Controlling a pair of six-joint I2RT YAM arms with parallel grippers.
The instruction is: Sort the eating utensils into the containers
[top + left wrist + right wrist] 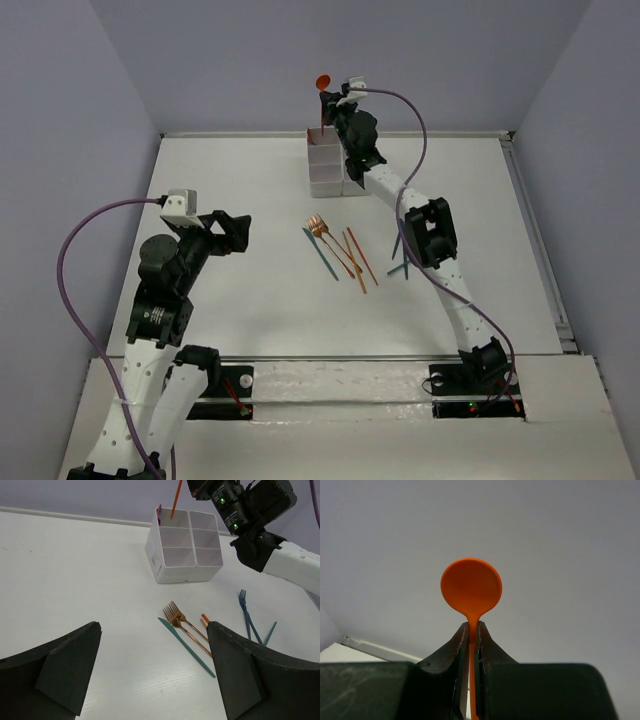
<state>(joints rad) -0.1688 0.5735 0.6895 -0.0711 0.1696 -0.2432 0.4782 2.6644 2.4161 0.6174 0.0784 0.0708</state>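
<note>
Right pincer (471, 630) clamped on orange spoon (471, 585) stem, bowl up, over containers (327, 170) at far edge of tabletop (220, 180). Likely light, stiff, slick; best gripped mid-stem. Left pincer (152, 630) spread apart near left edge.

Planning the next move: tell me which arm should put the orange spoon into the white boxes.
Right. The right gripper is shut on the orange spoon, holding it upright above the containers' far corner. The left gripper is open, empty, and well short of them.

Matt orange plastic spoon (471, 587)
</note>
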